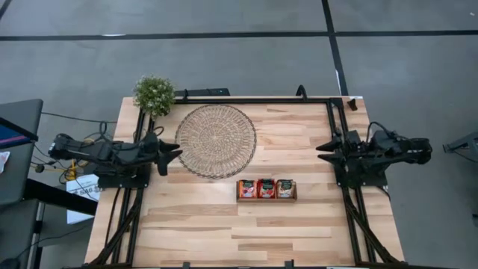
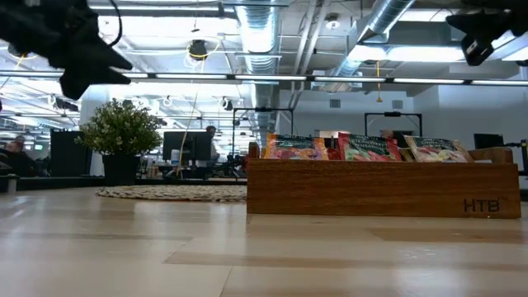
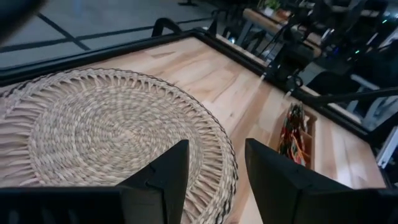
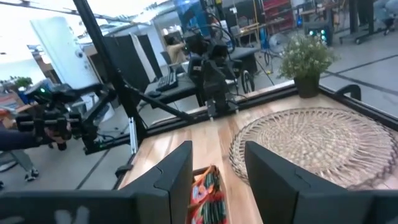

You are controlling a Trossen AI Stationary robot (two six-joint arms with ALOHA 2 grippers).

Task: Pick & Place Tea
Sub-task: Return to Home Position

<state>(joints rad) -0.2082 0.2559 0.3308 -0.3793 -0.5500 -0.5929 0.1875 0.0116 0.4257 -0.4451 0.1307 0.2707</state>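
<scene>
Grey floor [image 1: 224,67], crossed by dark lines [image 1: 187,36], on all sides of pale wood table [image 1: 299,232]. Dark desk [image 1: 22,161] behind left gripper [image 1: 176,157], off table edge. Low view: open hall beyond table; silver ducts [image 2: 264,25] and strip lights [image 2: 388,54] overhead, above both grippers; desks with monitors [image 2: 186,147] far back. Ceiling white, brightly lit. White panel [image 4: 56,43] far ahead of right gripper [image 1: 320,154], bright light around it.

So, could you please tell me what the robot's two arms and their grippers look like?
Both arms are dark, nearly black, and chunky near the wrist. The left arm and the right arm each carry loops of thin black cable. The left gripper and the right gripper each end in two flat, wedge-shaped black fingers. No markings are visible on them.
</scene>
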